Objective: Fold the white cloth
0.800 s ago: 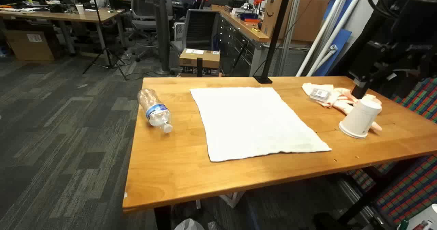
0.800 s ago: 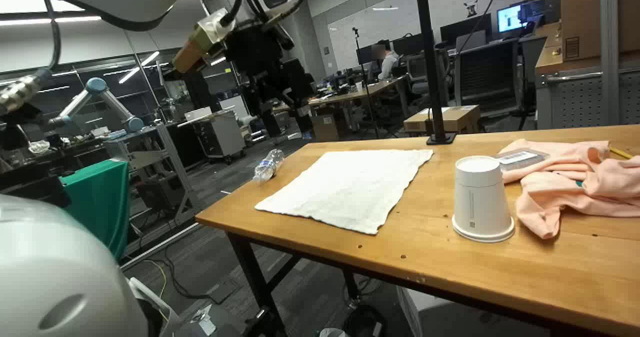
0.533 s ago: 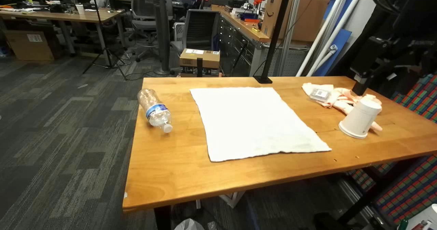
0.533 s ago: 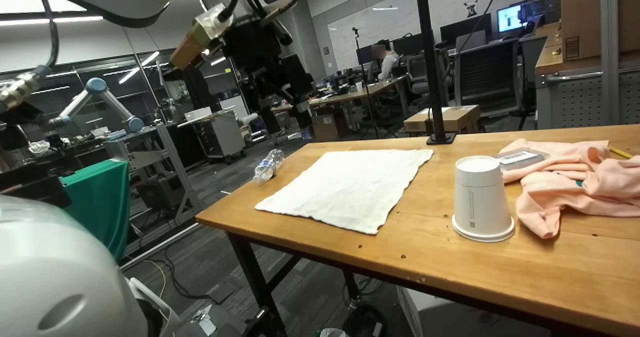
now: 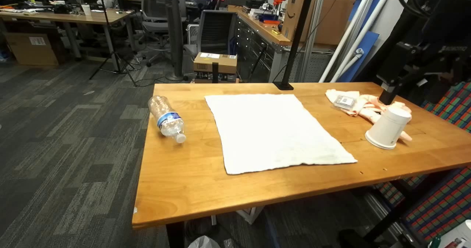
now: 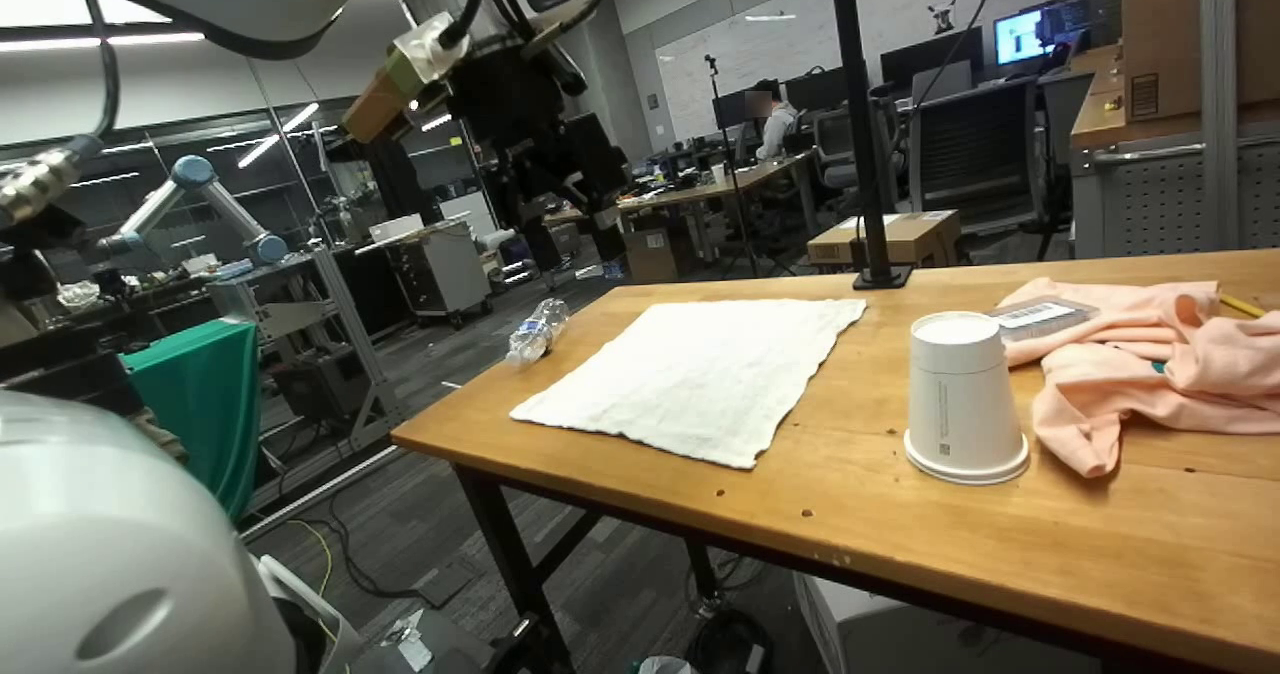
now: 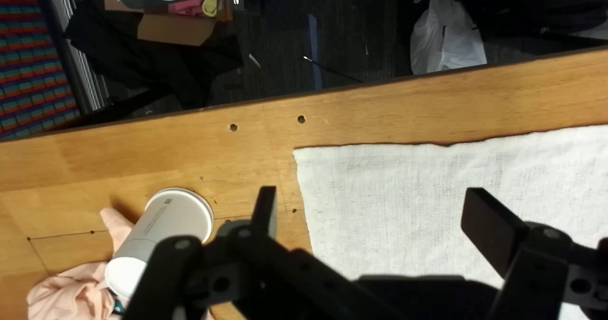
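The gripper (image 7: 373,215) hangs spread wide and empty in the wrist view, white cloth (image 7: 389,196) showing beyond it! And in both exterior views, there's that white cloth, flat on the counter (image 5: 184,189) between bottle (image 5: 167,118) and upturned cup (image 5: 389,127).

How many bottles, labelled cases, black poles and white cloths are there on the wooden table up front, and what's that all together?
White cloth: 1
Bottle: 1
Labelled case: 1
Black pole: 1
Total: 4
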Tool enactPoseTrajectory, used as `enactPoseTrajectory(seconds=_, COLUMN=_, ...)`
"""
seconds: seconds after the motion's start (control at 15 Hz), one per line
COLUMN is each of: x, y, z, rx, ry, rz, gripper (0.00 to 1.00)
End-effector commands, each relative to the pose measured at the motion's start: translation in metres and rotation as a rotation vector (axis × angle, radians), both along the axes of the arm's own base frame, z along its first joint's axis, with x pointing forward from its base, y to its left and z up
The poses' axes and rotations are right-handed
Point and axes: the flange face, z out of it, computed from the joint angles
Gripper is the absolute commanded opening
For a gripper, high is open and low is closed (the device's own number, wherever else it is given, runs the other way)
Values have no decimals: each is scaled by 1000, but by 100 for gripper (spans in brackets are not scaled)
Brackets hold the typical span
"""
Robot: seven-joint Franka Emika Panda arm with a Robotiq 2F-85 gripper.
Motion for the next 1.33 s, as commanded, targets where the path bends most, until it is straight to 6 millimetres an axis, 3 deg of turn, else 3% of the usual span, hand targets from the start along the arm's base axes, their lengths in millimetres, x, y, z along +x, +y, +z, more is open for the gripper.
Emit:
enactPoseTrajectory(seconds=0.0, x=13, y=-1, z=1, rx=-24, ry=-49, rz=39, gripper=100)
enactPoseTrajectory(seconds=0.2, x=31, y=-4, z=-6, rx=-40, ry=-98, rz=57, gripper=100)
enactPoseTrajectory(seconds=0.53, x=67, y=-15, z=-33, rx=-29, ry=-127, rz=43, gripper=100)
enactPoseTrajectory(seconds=1.07, x=120, y=-57, z=-91, rx=-14, ry=-111, rz=-9, gripper=100)
enactPoseTrajectory(seconds=1.27, x=128, y=-60, z=-119, rx=8, ry=-71, rz=-27, gripper=100)
